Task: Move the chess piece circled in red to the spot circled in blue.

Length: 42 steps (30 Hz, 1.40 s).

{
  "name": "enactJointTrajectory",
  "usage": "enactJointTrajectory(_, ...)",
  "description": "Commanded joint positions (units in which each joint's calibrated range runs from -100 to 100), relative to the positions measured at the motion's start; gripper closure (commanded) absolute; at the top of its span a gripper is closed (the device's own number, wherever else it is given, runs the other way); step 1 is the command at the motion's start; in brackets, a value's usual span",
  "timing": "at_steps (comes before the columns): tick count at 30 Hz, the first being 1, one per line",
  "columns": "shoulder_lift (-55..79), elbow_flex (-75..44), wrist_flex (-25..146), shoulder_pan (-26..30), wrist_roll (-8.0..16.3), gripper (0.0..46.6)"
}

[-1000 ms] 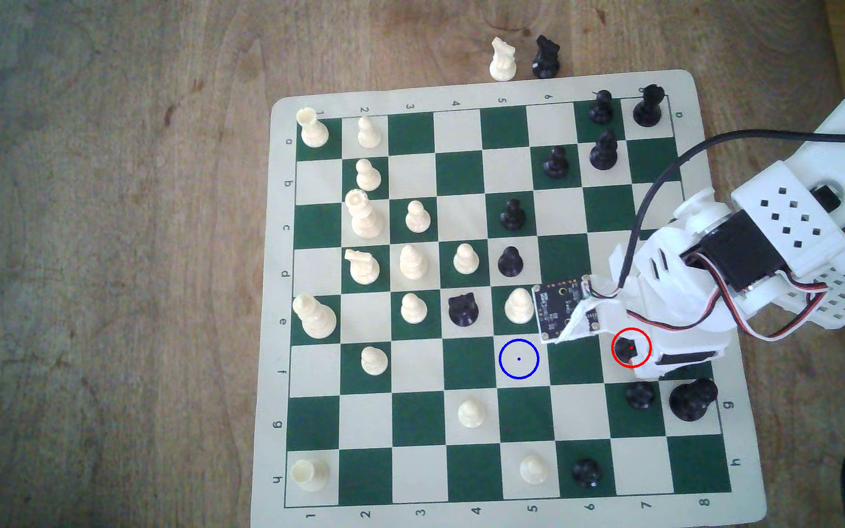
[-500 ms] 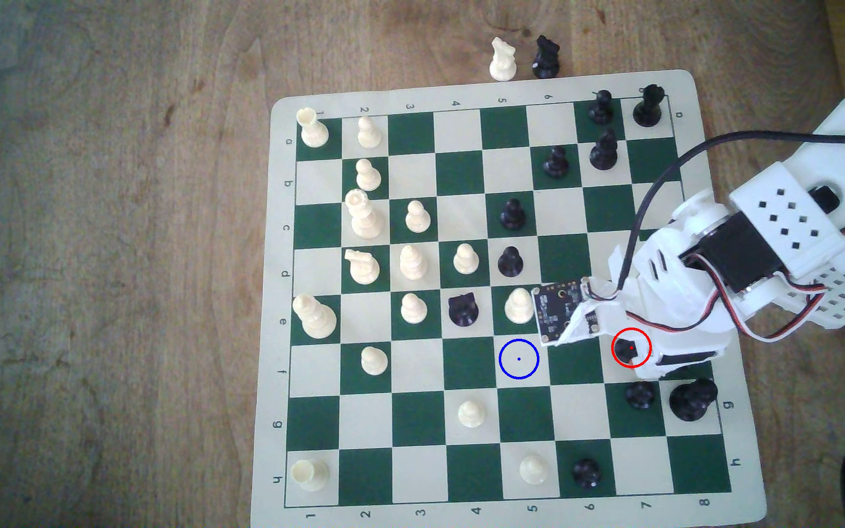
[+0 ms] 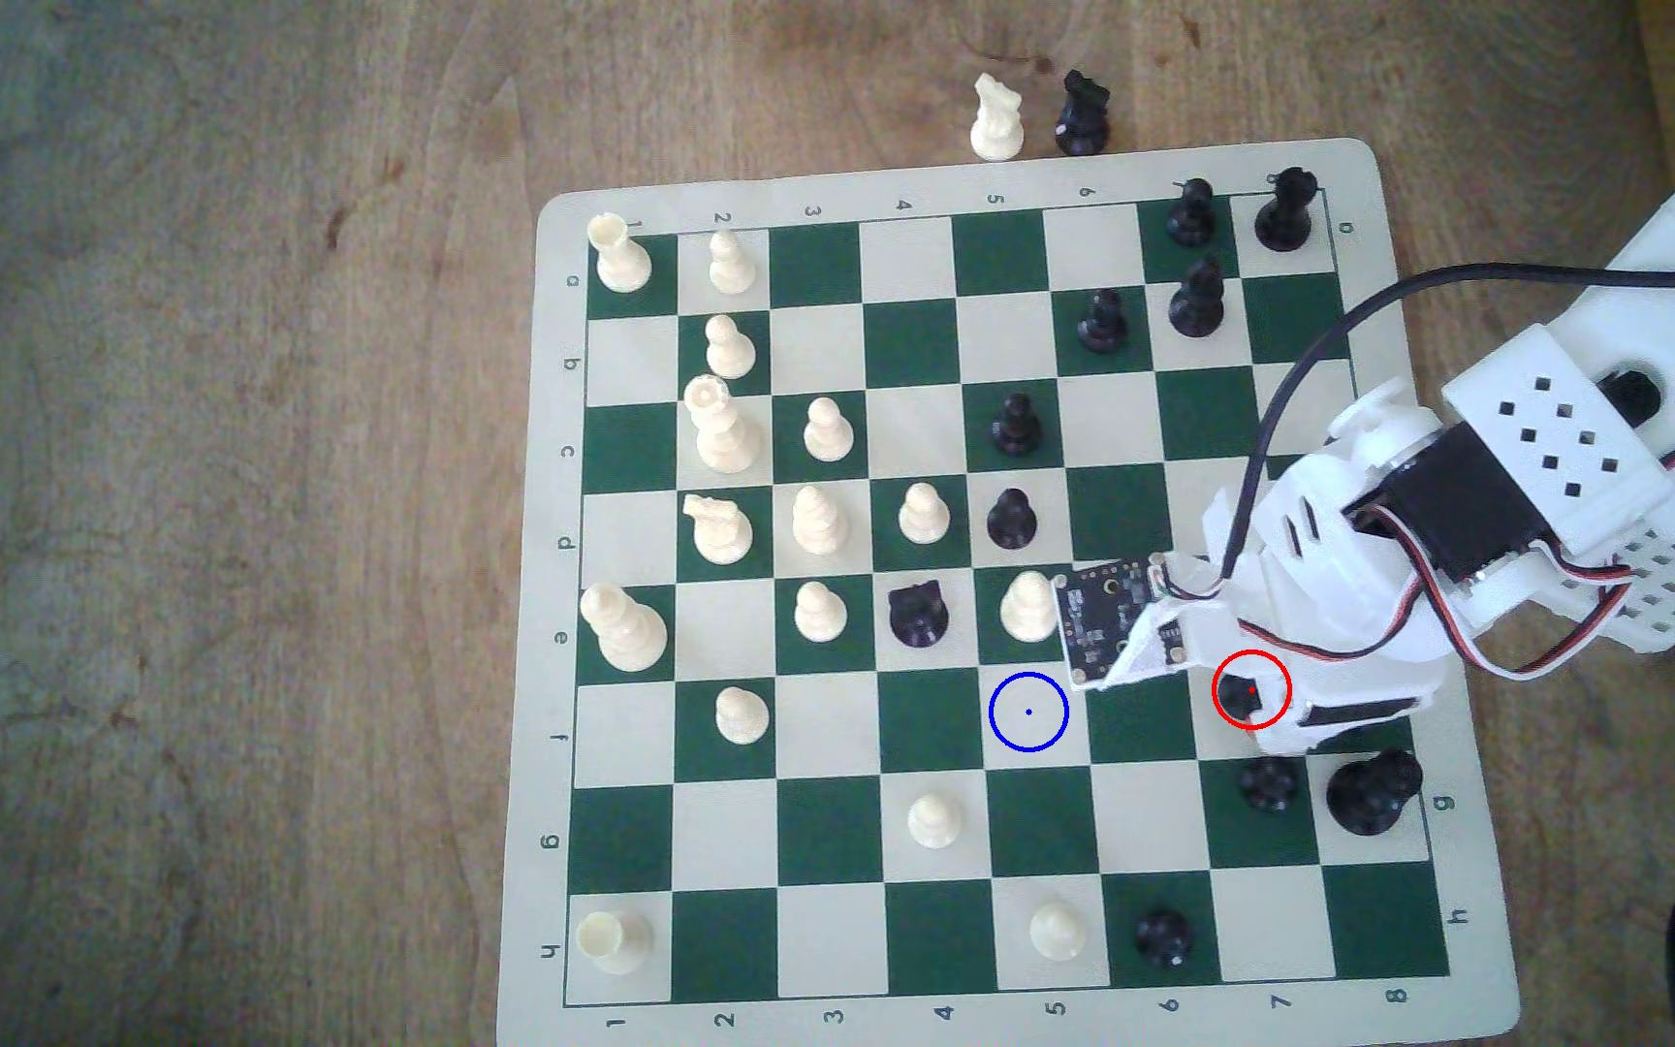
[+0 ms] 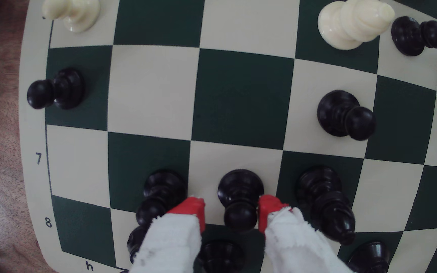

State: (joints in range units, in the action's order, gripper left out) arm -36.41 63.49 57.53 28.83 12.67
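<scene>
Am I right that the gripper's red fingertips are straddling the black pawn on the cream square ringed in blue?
Not quite: the exterior view shows the black pawn on the cream square ringed in red; the square ringed in blue is bare. The rest holds: in the wrist view the gripper has its red fingertips either side of that pawn.

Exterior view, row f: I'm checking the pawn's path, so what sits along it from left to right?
White pawn → blue-ringed spot → red-ringed black pawn, with the gripper around it.
</scene>
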Motion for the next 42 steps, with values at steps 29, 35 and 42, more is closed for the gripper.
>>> enactJointTrajectory(29, -1.46, -16.71, 7.33, -1.81, -0.39, 46.4)
enactJointTrajectory(35, 5.17, -23.87, 7.09, -3.92, -1.22, 46.4)
enactJointTrajectory(42, 14.08, -29.67, 2.83, -5.33, -1.51, 46.4)
